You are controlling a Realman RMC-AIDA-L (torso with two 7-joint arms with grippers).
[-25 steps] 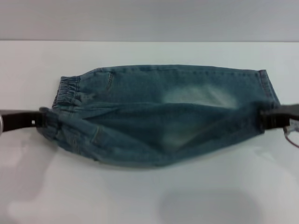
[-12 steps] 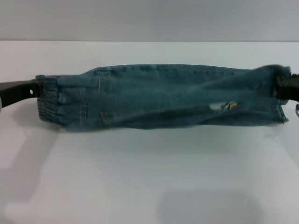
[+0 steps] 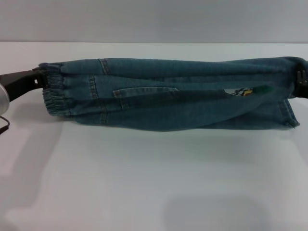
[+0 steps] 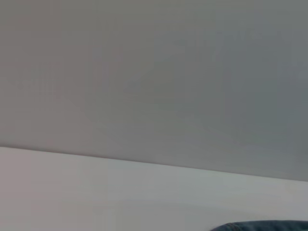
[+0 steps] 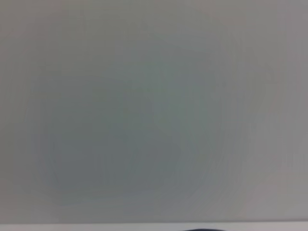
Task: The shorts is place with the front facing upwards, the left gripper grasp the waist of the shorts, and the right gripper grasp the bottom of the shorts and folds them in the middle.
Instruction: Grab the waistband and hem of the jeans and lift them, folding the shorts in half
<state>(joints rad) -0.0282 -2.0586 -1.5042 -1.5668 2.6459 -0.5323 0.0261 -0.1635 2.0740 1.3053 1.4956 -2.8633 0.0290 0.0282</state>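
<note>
The blue denim shorts (image 3: 163, 103) lie stretched across the white table, doubled over lengthwise, with a pocket and a small colourful patch (image 3: 243, 91) on the upper layer. The gathered waist (image 3: 55, 94) is at the left, and my left gripper (image 3: 37, 77) is shut on its far corner. The bottom hems (image 3: 287, 113) are at the right, where my right gripper (image 3: 301, 79) is shut on the far corner at the frame edge. In the left wrist view only a sliver of the shorts (image 4: 269, 226) shows.
The white table (image 3: 154, 183) spreads bare in front of the shorts, with a grey wall (image 3: 154, 19) behind it. The right wrist view holds mostly the wall (image 5: 154, 110), with a strip of table and a sliver of the shorts at the bottom.
Both grippers have carried the near edge of the shorts up and over toward the far side. The raised layer now covers the lower one, hiding the pale thigh patches.
</note>
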